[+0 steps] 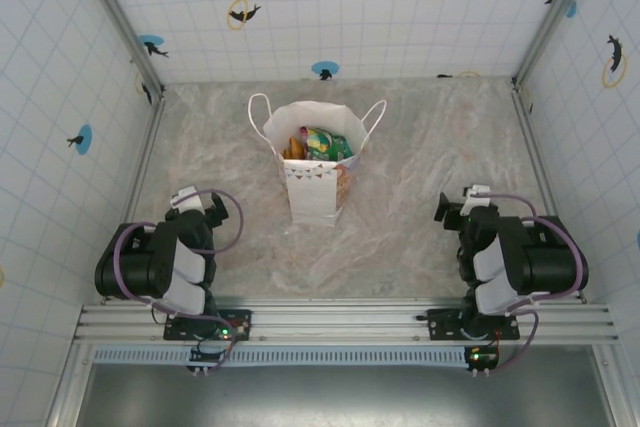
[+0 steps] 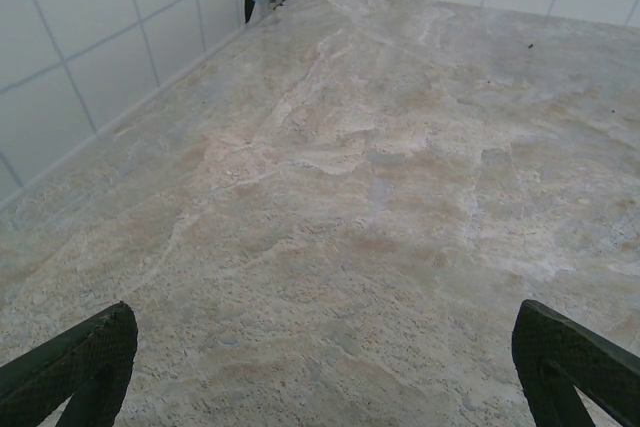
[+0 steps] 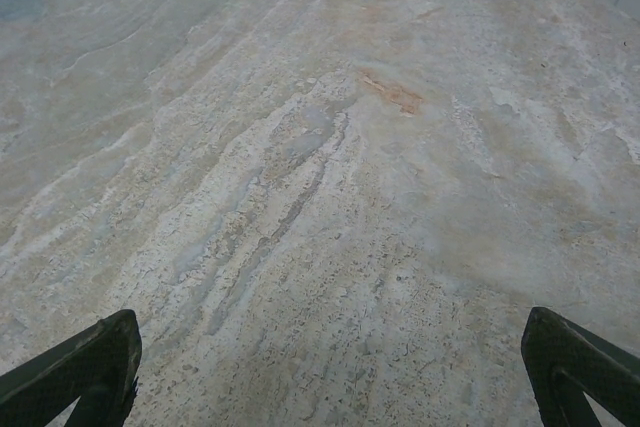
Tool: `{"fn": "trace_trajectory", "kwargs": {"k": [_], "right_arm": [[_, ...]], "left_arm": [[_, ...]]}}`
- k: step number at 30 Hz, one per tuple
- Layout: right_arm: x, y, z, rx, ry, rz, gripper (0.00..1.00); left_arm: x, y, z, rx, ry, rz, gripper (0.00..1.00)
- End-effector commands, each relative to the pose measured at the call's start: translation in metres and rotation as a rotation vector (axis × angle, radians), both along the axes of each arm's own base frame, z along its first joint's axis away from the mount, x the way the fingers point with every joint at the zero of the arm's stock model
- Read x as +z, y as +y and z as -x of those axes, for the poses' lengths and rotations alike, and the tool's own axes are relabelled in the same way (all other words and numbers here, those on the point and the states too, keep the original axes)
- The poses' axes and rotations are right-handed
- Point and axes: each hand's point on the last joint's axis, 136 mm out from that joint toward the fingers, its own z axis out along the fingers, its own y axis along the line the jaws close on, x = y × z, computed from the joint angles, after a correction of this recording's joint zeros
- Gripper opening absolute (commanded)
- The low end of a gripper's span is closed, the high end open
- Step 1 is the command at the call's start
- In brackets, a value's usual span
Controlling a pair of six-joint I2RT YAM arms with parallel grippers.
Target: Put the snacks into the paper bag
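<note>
Top view, bag: the paper bag (image 1: 313, 197) stands upright in the middle of the table (image 1: 430, 147), mouth up, ahead of and between the 2 arms, slightly nearer the left one.
Top view, snacks: the snacks (image 1: 320, 144) sit inside its mouth; the task looks done.
Top view, arms: left gripper (image 1: 205, 205) and right gripper (image 1: 452, 209) sit tucked near the front edge, well apart from the bag.
Left wrist: fingers (image 2: 90, 357) spread wide, nothing held; wall (image 2: 80, 37) close on the left.
Right wrist: fingers (image 3: 90, 367) spread wide, nothing held; open table ahead.

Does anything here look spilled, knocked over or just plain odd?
Nothing stands out. The paper bag stands upright on the table with the snacks inside it, and none lie spilled around it.
</note>
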Motion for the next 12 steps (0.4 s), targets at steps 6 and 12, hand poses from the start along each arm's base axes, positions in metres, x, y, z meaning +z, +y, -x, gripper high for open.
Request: {"fn": "trace_trajectory", "kwargs": {"k": [6, 12], "right_arm": [[0.005, 0.000, -0.001, 0.002, -0.021, 0.004, 1.00], [0.005, 0.000, -0.001, 0.001, -0.021, 0.005, 1.00]], "left_arm": [[-0.001, -0.005, 0.002, -0.032, -0.002, 0.006, 0.98], [-0.002, -0.010, 0.001, -0.064, 0.006, 0.003, 0.98]]}}
